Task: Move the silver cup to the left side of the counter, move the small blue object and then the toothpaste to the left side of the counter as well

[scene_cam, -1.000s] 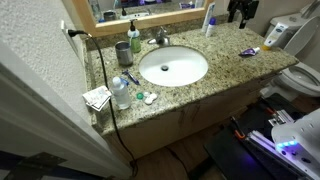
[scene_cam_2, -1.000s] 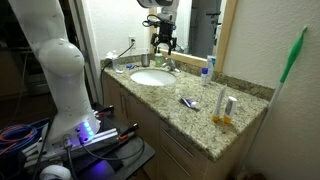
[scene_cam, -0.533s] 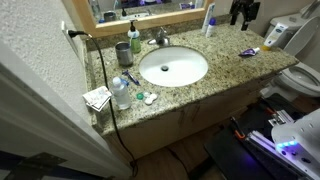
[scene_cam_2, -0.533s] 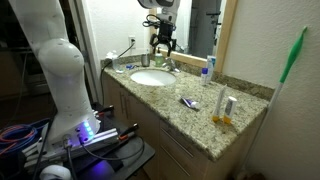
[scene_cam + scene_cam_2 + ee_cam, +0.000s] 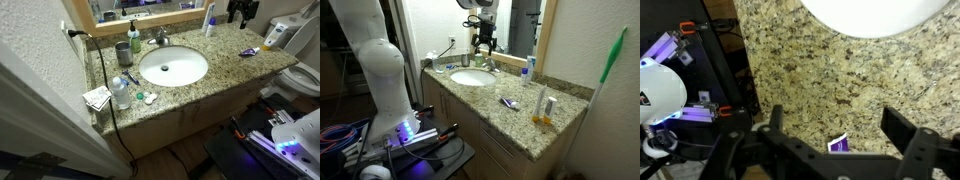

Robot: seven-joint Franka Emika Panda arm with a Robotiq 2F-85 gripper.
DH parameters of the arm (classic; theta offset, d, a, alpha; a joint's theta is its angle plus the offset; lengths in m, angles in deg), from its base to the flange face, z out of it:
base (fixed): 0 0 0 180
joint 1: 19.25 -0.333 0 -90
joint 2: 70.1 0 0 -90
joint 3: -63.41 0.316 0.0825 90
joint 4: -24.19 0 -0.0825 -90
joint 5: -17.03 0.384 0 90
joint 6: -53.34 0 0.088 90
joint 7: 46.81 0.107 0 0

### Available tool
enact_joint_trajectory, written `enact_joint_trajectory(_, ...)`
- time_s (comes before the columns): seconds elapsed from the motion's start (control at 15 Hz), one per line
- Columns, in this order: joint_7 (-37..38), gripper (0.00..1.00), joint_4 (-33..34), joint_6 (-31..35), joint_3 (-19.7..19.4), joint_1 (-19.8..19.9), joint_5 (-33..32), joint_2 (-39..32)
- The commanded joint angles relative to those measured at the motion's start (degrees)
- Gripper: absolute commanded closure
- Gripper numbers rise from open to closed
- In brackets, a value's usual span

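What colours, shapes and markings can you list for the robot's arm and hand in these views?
The arm is made of smooth, rounded white links, with a blue glow at its base. The hand is matt black, with two flat, blocky fingers on angular linkages. No markings are legible.

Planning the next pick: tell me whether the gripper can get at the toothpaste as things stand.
Likely yes: the gripper hangs open above the counter, and the toothpaste lies flat there beneath it, with nothing on or against it.
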Motion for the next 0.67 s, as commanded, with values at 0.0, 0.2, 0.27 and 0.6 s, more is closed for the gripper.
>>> enact_joint_trajectory(0.0,1.0,0.00,0.2,-1.7,0.3,0.8,6.2,-0.1)
enact_joint_trajectory(0.2,0.9,0.00,0.1,-0.8,0.6,0.7,4.8,0.0)
enact_joint_trajectory(0.27,1.0,0.00,0.1,-0.8,0.6,0.7,4.9,0.0)
enact_joint_trajectory(0.6,5.2,0.00,-0.6,2.0,0.5,0.7,8.9,0.2)
